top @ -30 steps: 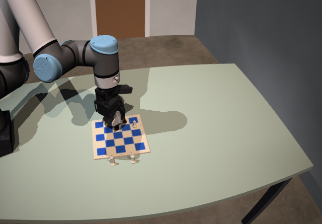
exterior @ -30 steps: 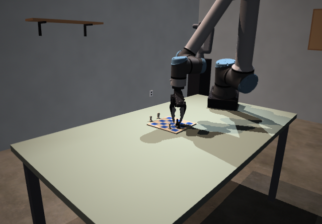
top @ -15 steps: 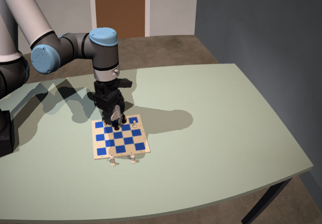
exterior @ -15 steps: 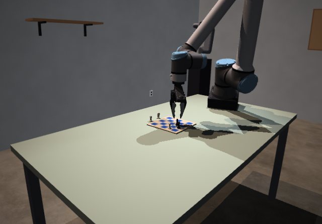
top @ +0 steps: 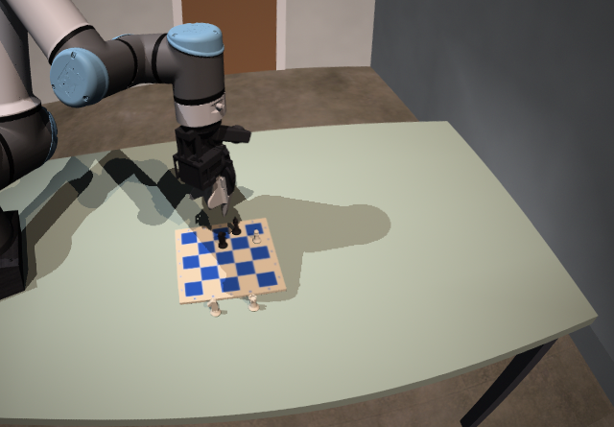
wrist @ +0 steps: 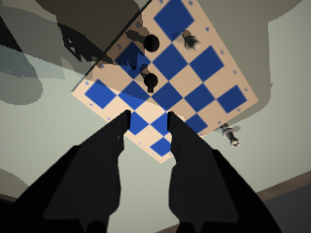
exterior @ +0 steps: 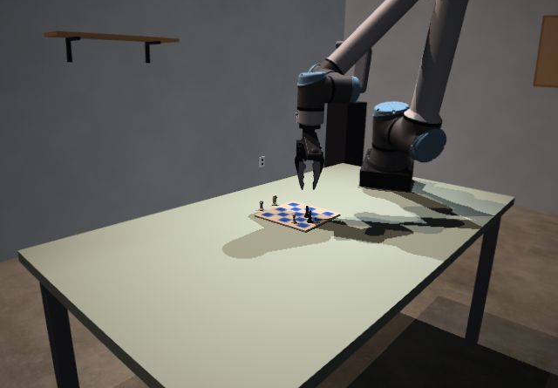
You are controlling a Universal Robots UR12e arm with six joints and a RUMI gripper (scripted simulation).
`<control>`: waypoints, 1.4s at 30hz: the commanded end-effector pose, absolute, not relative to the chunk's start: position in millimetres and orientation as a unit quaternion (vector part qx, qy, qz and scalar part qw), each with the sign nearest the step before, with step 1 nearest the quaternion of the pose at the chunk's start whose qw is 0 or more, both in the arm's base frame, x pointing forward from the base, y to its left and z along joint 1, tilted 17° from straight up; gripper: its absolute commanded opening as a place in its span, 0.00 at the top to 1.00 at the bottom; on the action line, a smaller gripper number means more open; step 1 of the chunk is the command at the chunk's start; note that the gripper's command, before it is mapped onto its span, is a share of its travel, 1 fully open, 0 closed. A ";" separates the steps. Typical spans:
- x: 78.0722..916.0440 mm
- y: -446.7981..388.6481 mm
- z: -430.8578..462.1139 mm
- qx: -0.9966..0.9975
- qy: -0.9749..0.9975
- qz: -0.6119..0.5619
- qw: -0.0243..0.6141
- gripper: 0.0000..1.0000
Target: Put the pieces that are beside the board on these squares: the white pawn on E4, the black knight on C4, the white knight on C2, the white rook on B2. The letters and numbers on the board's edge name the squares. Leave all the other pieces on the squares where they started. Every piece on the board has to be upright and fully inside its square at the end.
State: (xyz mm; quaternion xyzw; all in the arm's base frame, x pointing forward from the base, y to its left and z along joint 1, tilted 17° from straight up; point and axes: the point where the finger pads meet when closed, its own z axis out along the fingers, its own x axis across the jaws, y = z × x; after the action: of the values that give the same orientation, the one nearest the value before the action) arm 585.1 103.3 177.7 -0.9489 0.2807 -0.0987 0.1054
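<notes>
My gripper (top: 224,212) (exterior: 308,188) (wrist: 149,112) hangs above the board (top: 177,277) with its fingers apart and nothing between them. The black knight (top: 223,240) (exterior: 307,211) (wrist: 151,81) stands upright on C4, and the white pawn (top: 256,236) (exterior: 294,218) (wrist: 190,41) upright on E4. The white knight (top: 214,307) (exterior: 274,200) stands on the table off the rank 1 edge; the right finger seems to hide it in the wrist view. The white rook (top: 253,302) (exterior: 261,205) (wrist: 230,136) stands off the same edge, farther toward the E side.
A round-headed black piece (top: 236,226) (exterior: 309,217) (wrist: 152,43) stands on D5, diagonally beside the black knight. The two white pieces off the board are about two squares apart. Arm shadows darken part of the board and table (top: 376,313).
</notes>
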 end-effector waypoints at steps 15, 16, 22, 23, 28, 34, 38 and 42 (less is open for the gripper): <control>583.9 102.2 183.5 -0.949 0.281 -0.099 0.106 0.00; 583.9 102.2 183.5 -0.949 0.281 -0.099 0.106 0.00; 583.9 102.2 183.5 -0.949 0.281 -0.099 0.106 0.00; 584.0 102.2 183.5 -0.949 0.280 -0.099 0.106 0.00; 584.0 102.1 183.5 -0.949 0.280 -0.099 0.105 0.00; 584.1 101.1 183.2 -0.952 0.271 -0.100 0.104 0.00; 584.4 99.5 182.8 -0.955 0.257 -0.101 0.103 0.00; 584.6 97.7 182.4 -0.959 0.242 -0.103 0.101 0.00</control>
State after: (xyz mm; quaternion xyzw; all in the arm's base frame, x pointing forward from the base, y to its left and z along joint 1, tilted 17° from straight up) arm 583.9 99.3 182.1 -0.9561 0.2552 -0.1010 0.1025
